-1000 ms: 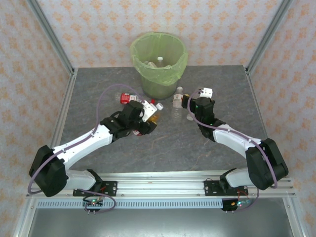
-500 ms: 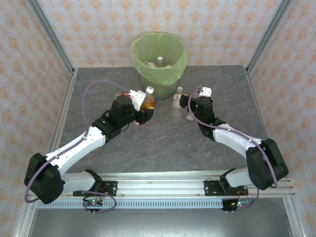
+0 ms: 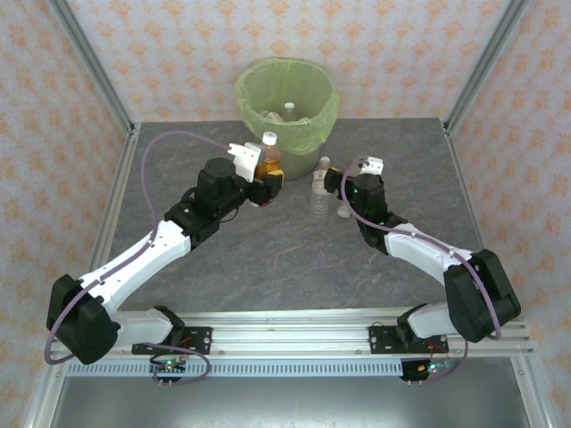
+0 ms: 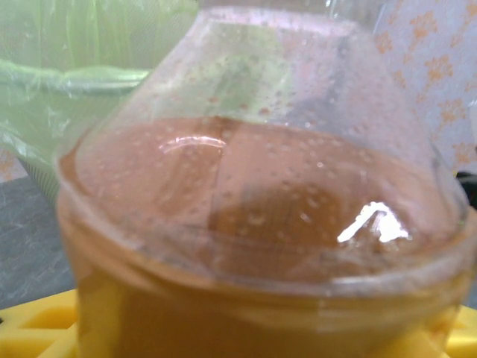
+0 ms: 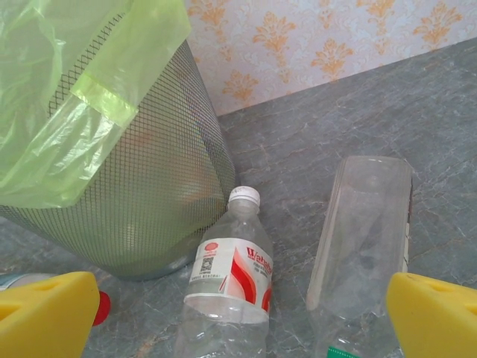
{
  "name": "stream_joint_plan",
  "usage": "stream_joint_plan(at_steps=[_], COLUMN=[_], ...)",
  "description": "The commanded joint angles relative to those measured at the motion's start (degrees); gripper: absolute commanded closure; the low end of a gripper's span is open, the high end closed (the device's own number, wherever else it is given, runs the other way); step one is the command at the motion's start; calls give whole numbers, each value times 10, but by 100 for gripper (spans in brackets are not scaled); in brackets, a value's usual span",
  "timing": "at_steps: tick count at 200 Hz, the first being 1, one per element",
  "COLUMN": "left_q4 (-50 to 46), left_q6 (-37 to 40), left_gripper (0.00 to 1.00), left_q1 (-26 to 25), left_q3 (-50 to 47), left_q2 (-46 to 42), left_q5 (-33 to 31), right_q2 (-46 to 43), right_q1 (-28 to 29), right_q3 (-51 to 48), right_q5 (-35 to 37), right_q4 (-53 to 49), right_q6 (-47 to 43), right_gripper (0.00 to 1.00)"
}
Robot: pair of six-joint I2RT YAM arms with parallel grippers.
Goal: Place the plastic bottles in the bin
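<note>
A grey, marble-veined, stone-look tabletop (image 3: 294, 267) is closed in along its left, far and right edges by pale wallpapered wall panels (image 3: 401, 45) printed with a repeating orange damask motif. Slanting silver aluminium posts (image 3: 94, 67) rise from its two far corners, and a ribbed silver aluminium rail (image 3: 294, 343) runs along its near edge. The light is soft and even across the tabletop.

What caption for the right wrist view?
Open right fingers frame a white-capped bottle and a second bottle beside the bin.
</note>
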Motion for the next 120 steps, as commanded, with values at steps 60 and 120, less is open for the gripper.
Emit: stream_joint_plan(at_steps=[60, 120], left_q4=[33, 29], left_q6=[-7, 16], left_gripper=[33, 33], left_q1=[5, 6], left_q3=[97, 210], left_q2=[34, 99], left_q5=[9, 26], right_q2=[-49, -67], right_q1=[-4, -4], right_q3=[-18, -29], right_q5=[-28, -25], right_q4=[37, 46], right_q6=[4, 1], right_gripper=[1, 1])
